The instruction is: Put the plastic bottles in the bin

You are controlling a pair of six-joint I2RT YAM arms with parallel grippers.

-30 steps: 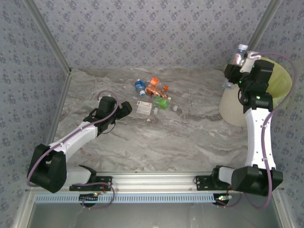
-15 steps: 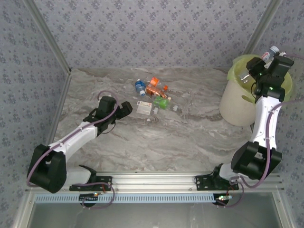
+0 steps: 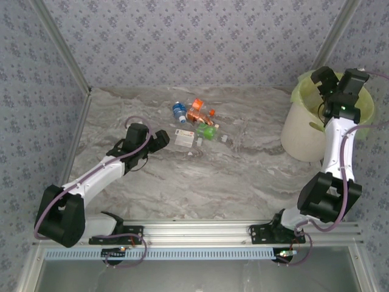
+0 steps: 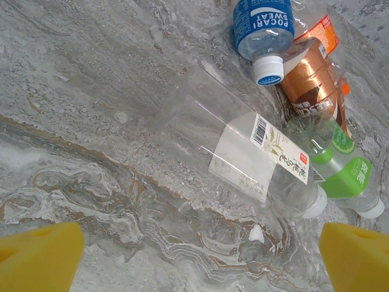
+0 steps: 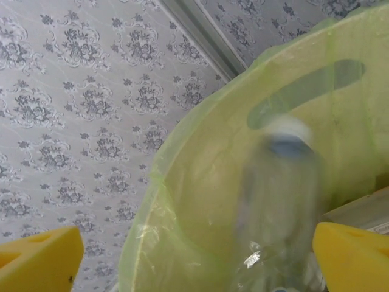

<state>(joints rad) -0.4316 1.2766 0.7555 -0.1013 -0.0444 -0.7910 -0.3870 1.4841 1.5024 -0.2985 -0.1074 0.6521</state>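
The right tool [image 5: 196,258] hangs spread over the bin [image 3: 301,137], a blurred bottle [image 5: 282,201] loose between its fingers [image 5: 36,258], while the left tool [image 4: 194,258], spread too, hovers by the plastic bottles [image 4: 255,161] on the counter [image 4: 91,91], which look light, slick and crushable, best pinched mid-body, I'd say.

In the right wrist view a clear bottle [image 5: 282,207] was blurred, so its label could not be read, and its base was cut off by the lower edge. The bin [image 5: 182,182] was cut off at the right and at the bottom. In the top view it was partly hidden by the right arm [image 3: 334,146], and the heap of bottles [image 3: 196,115] was too small to be counted.
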